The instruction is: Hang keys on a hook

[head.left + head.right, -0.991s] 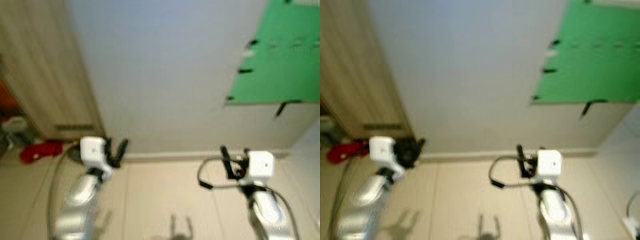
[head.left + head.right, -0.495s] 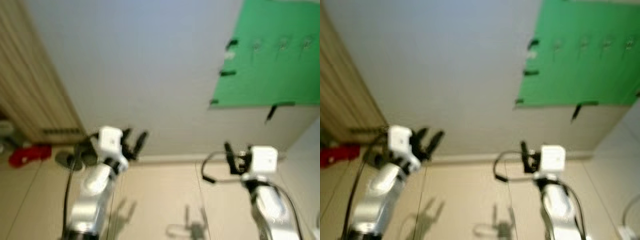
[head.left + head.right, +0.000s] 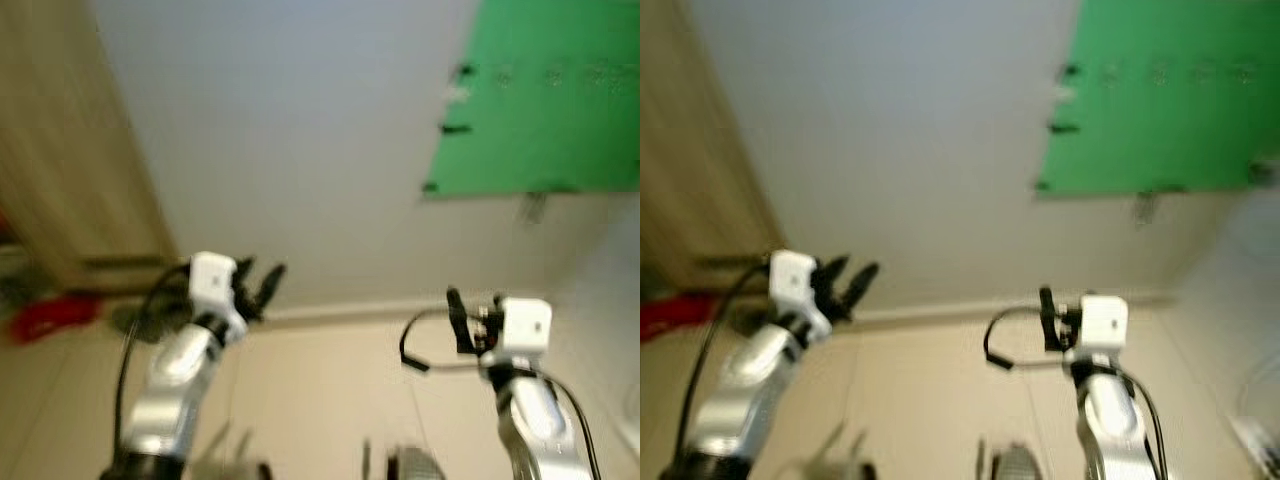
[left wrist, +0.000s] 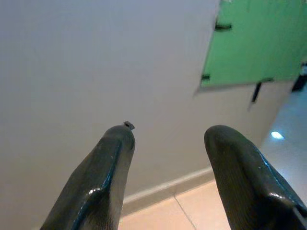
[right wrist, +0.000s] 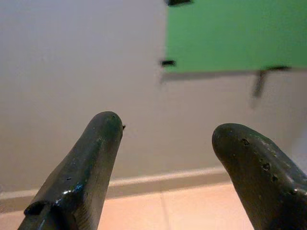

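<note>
**Both grippers up and empty, facing the wall with the green board**

While the head views are pretty blurry, you can still make out both silver arms raised in front of the robot over the beige tiled floor (image 3: 320, 390). The left gripper (image 4: 168, 139) has its two long black fingers spread apart with nothing between them, pointing at the wall. The right gripper (image 5: 165, 139) is the same deal: fingers wide apart, nothing pinched, a black cable (image 3: 415, 345) looping off its wrist.

Past the grippers there's a pale baseboard (image 3: 340, 312) where the floor meets a plain light grey wall (image 3: 300, 150). Off to the robot's left stands a light wooden panel (image 3: 70, 150) with a red blob (image 3: 50, 312) on the floor beside it, too smeared to identify.

Up on the wall to the right is a flat green rectangular board (image 3: 545, 100) with small black clips (image 3: 455, 128) along its edge and a row of faint little hooks (image 3: 1160, 72) near its top. As for the keys, I can't make them out anywhere.
</note>
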{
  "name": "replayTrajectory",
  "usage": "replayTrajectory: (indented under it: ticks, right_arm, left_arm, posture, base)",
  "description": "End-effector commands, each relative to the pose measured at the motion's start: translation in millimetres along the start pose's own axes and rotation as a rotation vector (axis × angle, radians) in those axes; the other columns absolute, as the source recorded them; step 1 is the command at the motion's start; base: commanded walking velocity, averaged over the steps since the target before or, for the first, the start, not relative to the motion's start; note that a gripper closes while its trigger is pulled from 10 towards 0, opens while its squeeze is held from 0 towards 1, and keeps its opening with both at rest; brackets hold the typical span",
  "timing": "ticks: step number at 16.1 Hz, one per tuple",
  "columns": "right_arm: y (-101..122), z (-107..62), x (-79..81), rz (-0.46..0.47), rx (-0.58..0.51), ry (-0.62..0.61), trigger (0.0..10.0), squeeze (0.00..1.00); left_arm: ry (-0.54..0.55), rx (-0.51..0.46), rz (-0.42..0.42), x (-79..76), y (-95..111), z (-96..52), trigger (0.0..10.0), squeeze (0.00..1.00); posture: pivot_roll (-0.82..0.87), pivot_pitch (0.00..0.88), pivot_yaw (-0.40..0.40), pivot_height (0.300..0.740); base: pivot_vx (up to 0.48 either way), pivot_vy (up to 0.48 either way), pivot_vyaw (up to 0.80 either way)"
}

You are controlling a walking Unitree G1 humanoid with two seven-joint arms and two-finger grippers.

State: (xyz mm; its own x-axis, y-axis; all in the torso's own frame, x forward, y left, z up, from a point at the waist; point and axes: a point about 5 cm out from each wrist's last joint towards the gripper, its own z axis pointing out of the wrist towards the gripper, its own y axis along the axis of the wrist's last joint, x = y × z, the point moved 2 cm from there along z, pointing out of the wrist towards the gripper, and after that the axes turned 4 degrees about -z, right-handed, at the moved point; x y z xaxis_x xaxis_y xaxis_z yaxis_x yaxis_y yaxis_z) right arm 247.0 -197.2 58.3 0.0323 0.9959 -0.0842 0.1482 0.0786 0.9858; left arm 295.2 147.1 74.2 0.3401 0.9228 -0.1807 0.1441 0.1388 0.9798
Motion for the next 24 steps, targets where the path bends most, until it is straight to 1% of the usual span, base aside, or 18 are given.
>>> replayTrajectory:
  ticks: [1,2,3,4,5,6,8,9,10,11,13,17,21,24]
  right_arm:
    - [4.2,2.6,-2.5,-0.033,-0.016,-0.007,10.0,0.0]
    - [2.4,4.8,-2.2,-0.069,0.003,-0.019,10.0,0.0]
    - [2.7,6.4,-0.9,-0.066,0.007,-0.017,10.0,0.0]
    - [4.9,6.6,1.0,-0.054,-0.01,-0.004,10.0,0.0]
    - [7.0,6.6,0.2,-0.045,-0.024,-0.013,10.0,0.0]
    - [7.0,6.4,0.3,-0.06,-0.015,0.004,10.0,0.0]
    - [15.1,5.3,0.3,-0.064,-0.064,0.009,10.0,0.0]
    - [15.3,5.1,-0.4,-0.064,-0.062,0.005,10.0,0.0]
    - [15.6,4.2,-2.5,-0.051,-0.063,-0.012,10.0,0.0]
    - [15.2,2.4,-2.3,-0.043,-0.066,-0.011,10.0,0.0]
    - [12.8,-0.2,-1.7,-0.035,-0.061,-0.005,10.0,0.0]
    - [12.4,-0.3,-0.6,-0.023,-0.062,0.001,10.0,0.0]
    - [12.6,-0.5,-0.5,-0.018,-0.064,0.012,10.0,0.0]
    - [12.2,0.4,0.6,-0.016,-0.064,0.022,10.0,0.0]
  left_arm:
    - [-0.001,-0.004,0.006,-4.1,1.8,6.8,10.0,0.0]
    - [0.01,-0.005,0.018,-2.9,2.5,8.6,10.0,0.0]
    - [0.005,-0.004,0.031,-3.3,3.1,9.6,10.0,0.0]
    - [-0.015,-0.014,-0.001,-5.1,4.3,9.8,10.0,0.0]
    - [-0.04,-0.042,0.006,-6.5,9.7,10.3,10.0,0.0]
    - [-0.051,-0.047,-0.005,-7.4,11.0,10.9,10.0,0.0]
    - [-0.068,-0.049,0.009,-9.8,11.2,10.2,10.0,0.0]
    - [-0.07,-0.049,0.012,-10.2,11.2,10.0,10.0,0.0]
    - [-0.072,-0.051,0.04,-11.1,10.8,9.7,10.0,0.0]
    - [-0.06,-0.039,0.051,-10.9,7.5,9.1,10.0,0.0]
    - [-0.027,-0.019,0.035,-8.0,2.3,7.5,10.0,0.0]
    - [-0.007,-0.012,0.038,-5.5,0.5,7.4,10.0,0.0]
    - [-0.002,-0.01,0.048,-6.1,-1.6,5.7,10.0,0.0]
    - [0.001,-0.013,0.064,-5.6,-0.9,6.4,10.0,0.0]
  posture:
    - [-0.13,0.0,0.037,0.61]
    - [-0.12,0.0,0.034,0.606]
    - [-0.12,0.0,0.032,0.606]
    - [-0.11,0.0,0.028,0.606]
    - [-0.11,0.0,0.026,0.606]
    - [-0.11,0.0,0.025,0.606]
    - [-0.12,0.0,0.026,0.611]
    - [-0.12,0.0,0.026,0.616]
    - [-0.12,0.0,0.026,0.626]
    - [-0.12,0.0,0.029,0.635]
    - [-0.12,0.0,0.029,0.66]
    - [-0.12,0.0,0.026,0.69]
    - [-0.12,0.0,0.022,0.734]
    - [-0.12,0.0,0.022,0.74]
  base:
    - [0.0,0.0,-0.43]
    - [0.0,0.0,0.0]
    - [0.0,0.0,0.0]
    - [0.409,0.0,0.0]
    - [0.45,0.0,0.0]
    - [0.45,0.0,0.0]
    - [0.45,0.0,0.0]
    - [0.45,0.0,0.0]
    - [0.45,0.0,0.0]
    - [0.0,0.0,0.0]
    - [0.0,0.0,0.0]
    - [0.0,0.0,0.0]
    - [0.0,0.0,0.0]
    - [0.0,0.0,0.0]
